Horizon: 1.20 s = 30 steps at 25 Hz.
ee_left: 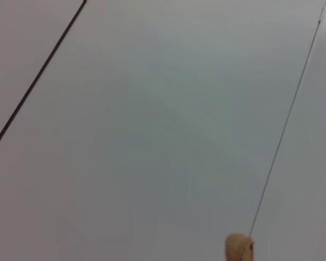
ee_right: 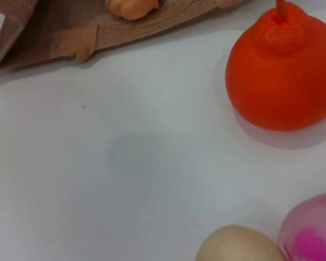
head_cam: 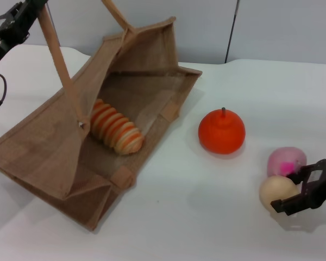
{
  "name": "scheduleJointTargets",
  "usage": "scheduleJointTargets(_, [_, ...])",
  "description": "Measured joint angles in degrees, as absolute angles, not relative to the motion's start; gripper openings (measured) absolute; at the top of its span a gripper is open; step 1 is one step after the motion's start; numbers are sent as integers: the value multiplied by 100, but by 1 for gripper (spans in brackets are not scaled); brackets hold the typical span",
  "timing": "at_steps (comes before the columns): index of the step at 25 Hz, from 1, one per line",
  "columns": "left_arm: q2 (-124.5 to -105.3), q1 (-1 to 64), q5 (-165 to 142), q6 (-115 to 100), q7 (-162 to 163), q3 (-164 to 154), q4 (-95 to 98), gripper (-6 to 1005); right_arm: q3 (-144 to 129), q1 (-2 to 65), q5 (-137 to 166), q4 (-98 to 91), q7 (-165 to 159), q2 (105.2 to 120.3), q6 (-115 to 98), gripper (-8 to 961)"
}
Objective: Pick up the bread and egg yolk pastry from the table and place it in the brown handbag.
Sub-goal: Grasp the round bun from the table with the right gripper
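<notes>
The brown handbag (head_cam: 54, 147) lies on the white table with its mouth held open. The striped bread (head_cam: 116, 131) lies inside it; its end also shows in the right wrist view (ee_right: 131, 7). My left gripper (head_cam: 13, 24) is at the far left, high up, shut on one long handle (head_cam: 57, 54) and holding it taut. The egg yolk pastry (head_cam: 271, 189) sits on the table at the near right and shows in the right wrist view (ee_right: 239, 246). My right gripper (head_cam: 285, 193) is open, with a finger on either side of the pastry's right part.
A pink ball (head_cam: 287, 160) with a magenta mark touches the pastry on its far side. A round orange fruit (head_cam: 222, 132) with a stem stands between the bag and the pastry. The table's far edge meets a grey wall.
</notes>
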<state>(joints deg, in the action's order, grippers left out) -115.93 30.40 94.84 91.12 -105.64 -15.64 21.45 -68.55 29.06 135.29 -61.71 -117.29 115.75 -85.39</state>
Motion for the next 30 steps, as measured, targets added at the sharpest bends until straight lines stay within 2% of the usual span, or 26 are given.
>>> scheduleJointTargets(7, [-11596,3043,9476,8991,-10564,-1564,2144,120,-6873,2913,13574,-6143,-11733,11575,-8487,880])
scheduleJointTargets(13, [-11599,3055,9461,8987,-10564,-1564,2144,121,-6814,2913,13552,-6168,-11725,11576,-8493,778])
scheduleJointTargets(30, [-11601,3059,9463,8979,-10564,-1564,2144,121,-6292,2973,13379,-6167,-11487,11541,-8729,632])
